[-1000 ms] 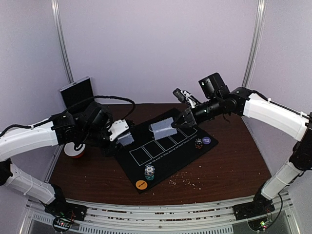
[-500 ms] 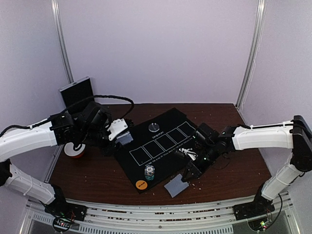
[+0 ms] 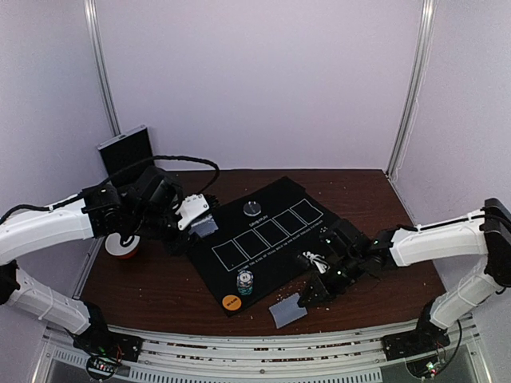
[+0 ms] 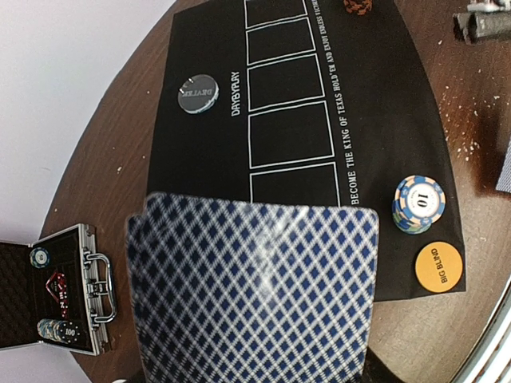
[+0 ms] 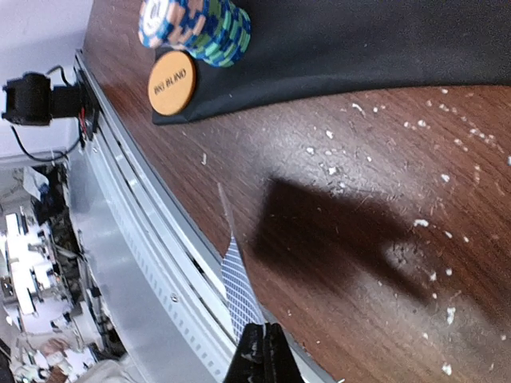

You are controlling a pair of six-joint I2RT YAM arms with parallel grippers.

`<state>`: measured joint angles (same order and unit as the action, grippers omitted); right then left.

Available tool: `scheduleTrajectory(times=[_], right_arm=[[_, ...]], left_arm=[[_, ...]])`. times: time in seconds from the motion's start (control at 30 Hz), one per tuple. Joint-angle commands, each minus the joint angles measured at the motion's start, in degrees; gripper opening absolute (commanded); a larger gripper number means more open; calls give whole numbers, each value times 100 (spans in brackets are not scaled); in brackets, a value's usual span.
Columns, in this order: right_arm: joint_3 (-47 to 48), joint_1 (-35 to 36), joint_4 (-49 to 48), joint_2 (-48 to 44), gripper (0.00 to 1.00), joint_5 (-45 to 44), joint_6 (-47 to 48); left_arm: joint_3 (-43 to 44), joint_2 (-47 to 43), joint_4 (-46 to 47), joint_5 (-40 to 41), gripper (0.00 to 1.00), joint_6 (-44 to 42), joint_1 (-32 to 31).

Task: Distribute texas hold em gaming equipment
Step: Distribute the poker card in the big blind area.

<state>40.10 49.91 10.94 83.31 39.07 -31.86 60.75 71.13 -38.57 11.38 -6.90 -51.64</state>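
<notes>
R arm has swung from the far side of the mat (image 3: 275,259) to the near-right part of the worktop (image 3: 375,295) inside the last sec. R tool (image 3: 314,292) now sits low over bare wood just off the mat's near edge, jaws together and pinching the dealt cards (image 3: 287,312) by one edge. Count unclear, 1 or 2. Top view: cards look flat or nearly flat over the wood, close to the front rail. R wrist view: cards edge-on, held clear of the wood, shadow apart from them. Last half sec shows only a small shift, so prob a pause, not end of placement.

L tool (image 3: 198,219) hasn't moved. It hovers at the mat's left edge, clamped on the deck (image 3: 207,229), whose blue-diamond back fills the L wrist cam. Fingers not visible there, so grip judged from top view.

Rest unchanged:
- chip stack (image 3: 245,282) + orange big-blind disc (image 3: 231,302) at the mat's near corner
- dealer disc (image 3: 253,208) near the far edge
- the five card boxes (image 3: 266,234) have no cards yet

Meaning: near-seat hand not delivered yet, still in R tool. Next IMO: R opens, backs off w/o dragging the cards, then returns to L for the next deal. Risk: cards are held close to the rail, so a drag on release could push them off. Boxes still to fill, so early-mid overall.
</notes>
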Motion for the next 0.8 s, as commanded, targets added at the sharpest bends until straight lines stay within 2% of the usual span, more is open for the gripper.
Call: scheduleTrajectory(times=[0.0,0.13,0.2,0.33,0.47,0.77], right_arm=[[-384,26,-671,-847,0,-581,-1784],[-1152,27,-1893,-1477,0,-1194,-3553],[-1422,43,-2232,-1717,0,-1807,-3981],[-1226,42,-1675,-1984,0,-2842,-4134],[-1450,158,-2031,-2178,0,-3833,-4970],[-1338,1812,-2287,-1707,0,-6456,-7098]], left_arm=[[159,69,319,-7,55,69,44],[174,156,376,7,55,112,48],[174,182,421,13,55,152,48],[160,200,499,18,55,193,48],[165,212,561,53,55,230,47],[95,153,872,36,55,374,48]])
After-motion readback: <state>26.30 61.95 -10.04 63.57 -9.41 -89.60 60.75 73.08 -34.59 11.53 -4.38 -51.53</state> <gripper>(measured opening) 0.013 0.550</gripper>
